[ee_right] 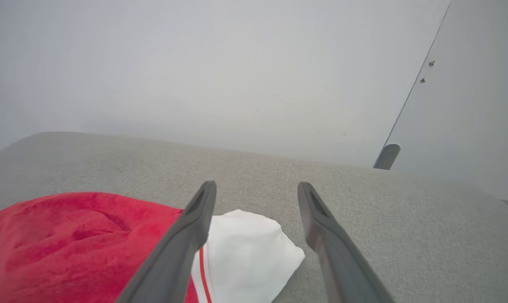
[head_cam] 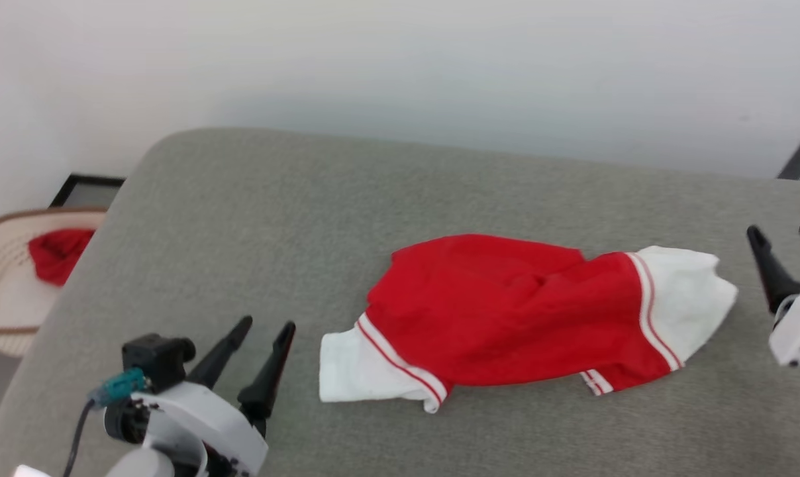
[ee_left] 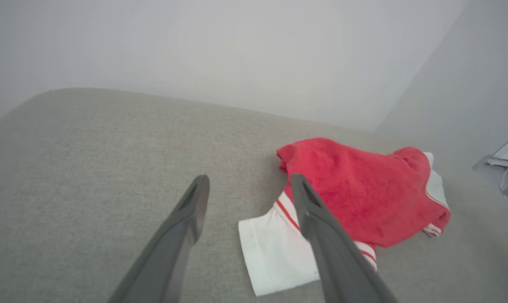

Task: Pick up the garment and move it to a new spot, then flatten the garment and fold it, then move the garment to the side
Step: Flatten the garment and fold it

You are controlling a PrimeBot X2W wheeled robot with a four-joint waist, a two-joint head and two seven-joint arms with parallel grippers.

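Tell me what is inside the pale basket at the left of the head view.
A crumpled red cloth lies in the basket. The grey surface covers the basket's right part, so anything there is hidden.

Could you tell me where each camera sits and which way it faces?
Head view: on the head, forward and down at the garment on the grey cushion; left gripper lower left, right gripper far right.
Left wrist view: left wrist, along its open fingers toward one white sleeve.
Right wrist view: right wrist, along its fingers toward the other sleeve.
All share the garment.
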